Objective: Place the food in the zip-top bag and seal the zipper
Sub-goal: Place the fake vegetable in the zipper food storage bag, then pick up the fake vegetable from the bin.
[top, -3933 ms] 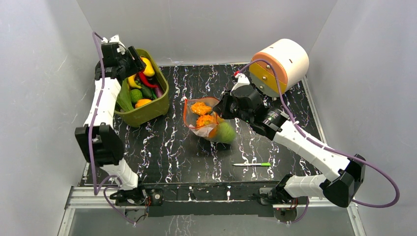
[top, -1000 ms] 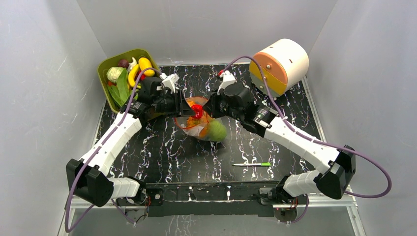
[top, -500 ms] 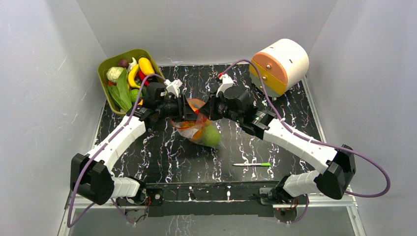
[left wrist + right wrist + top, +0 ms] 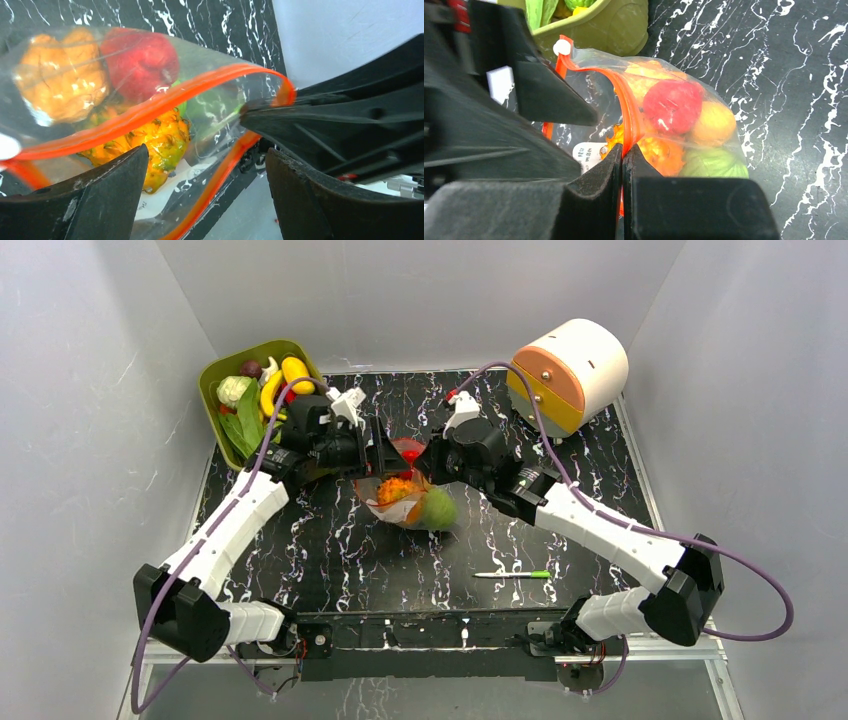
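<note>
The clear zip-top bag [image 4: 404,502] lies mid-table, mouth towards the back. It holds a red tomato [image 4: 140,60], orange pieces [image 4: 60,85], an orange pineapple [image 4: 157,142], a yellow piece [image 4: 715,122] and a green cabbage [image 4: 711,165]. My right gripper [image 4: 624,150] is shut on the red-orange zipper [image 4: 630,117] at the mouth's right end and holds it up. My left gripper [image 4: 206,150] is open and empty at the mouth, one lip of the zipper [image 4: 150,107] running between its jaws. In the top view the left gripper [image 4: 383,455] faces the right gripper [image 4: 421,464].
A green bin [image 4: 222,368] with more toy food stands at the back left, just behind the left arm. A white and orange drum [image 4: 570,365] stands at the back right. A thin green-and-white pen [image 4: 512,575] lies near the front, right of the bag.
My left arm came from the bin with the red tomato, reached into the bag mouth and let it go. The tomato now lies in the bag. The right gripper kept its hold.
</note>
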Robot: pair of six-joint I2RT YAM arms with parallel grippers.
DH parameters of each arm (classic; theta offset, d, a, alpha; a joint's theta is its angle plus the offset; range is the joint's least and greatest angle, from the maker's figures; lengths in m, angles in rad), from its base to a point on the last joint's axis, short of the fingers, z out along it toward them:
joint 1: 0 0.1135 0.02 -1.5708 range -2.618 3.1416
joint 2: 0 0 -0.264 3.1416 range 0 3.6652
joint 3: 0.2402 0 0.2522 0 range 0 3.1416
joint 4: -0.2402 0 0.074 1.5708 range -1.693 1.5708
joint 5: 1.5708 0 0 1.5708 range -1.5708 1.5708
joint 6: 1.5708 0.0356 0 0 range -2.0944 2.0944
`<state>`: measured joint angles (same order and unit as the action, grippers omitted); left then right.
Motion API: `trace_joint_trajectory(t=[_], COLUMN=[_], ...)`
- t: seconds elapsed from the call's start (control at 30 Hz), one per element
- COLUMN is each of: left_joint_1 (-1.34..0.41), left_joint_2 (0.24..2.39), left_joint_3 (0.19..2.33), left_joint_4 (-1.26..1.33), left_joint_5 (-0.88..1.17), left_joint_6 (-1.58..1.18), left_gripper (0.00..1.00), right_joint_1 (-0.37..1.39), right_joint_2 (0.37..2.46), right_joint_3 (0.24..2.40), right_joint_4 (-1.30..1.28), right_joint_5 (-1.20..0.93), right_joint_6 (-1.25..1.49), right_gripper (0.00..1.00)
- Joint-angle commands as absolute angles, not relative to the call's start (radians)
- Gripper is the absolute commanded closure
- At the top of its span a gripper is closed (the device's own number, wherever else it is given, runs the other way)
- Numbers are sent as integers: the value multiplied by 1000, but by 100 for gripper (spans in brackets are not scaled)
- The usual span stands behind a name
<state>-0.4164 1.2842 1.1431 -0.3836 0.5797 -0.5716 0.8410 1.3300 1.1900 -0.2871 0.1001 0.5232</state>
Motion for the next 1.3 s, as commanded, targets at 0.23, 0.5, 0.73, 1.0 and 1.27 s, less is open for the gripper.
trace_joint_trajectory(t=[0.23,0.5,0.73,1.0,1.27], left_joint_1=[-422,-421,-402,-317,-173], left_joint_2=[1199,1238,1311,1388,1483], left_joint_3=[1390,1479,1509,1511,1545], left_joint_4=[-630,-716,-741,-677,-598], left_joint_5=[258,-134,-312,-295,-244], left_joint_6=[-487,-390,-306,-284,-264], left_gripper=[2,2,16,37,42], right_joint_1=[841,840,841,841,841], right_joint_2=[1244,1206,1198,1202,1205], right_joint_3=[1174,1143,1132,1134,1135], right_joint_4=[-258,-258,-252,-242,-232], right_joint_5=[169,161,112,70,66], right_joint_6=[443,421,420,422,430], right_gripper=[100,100,100,100,100])
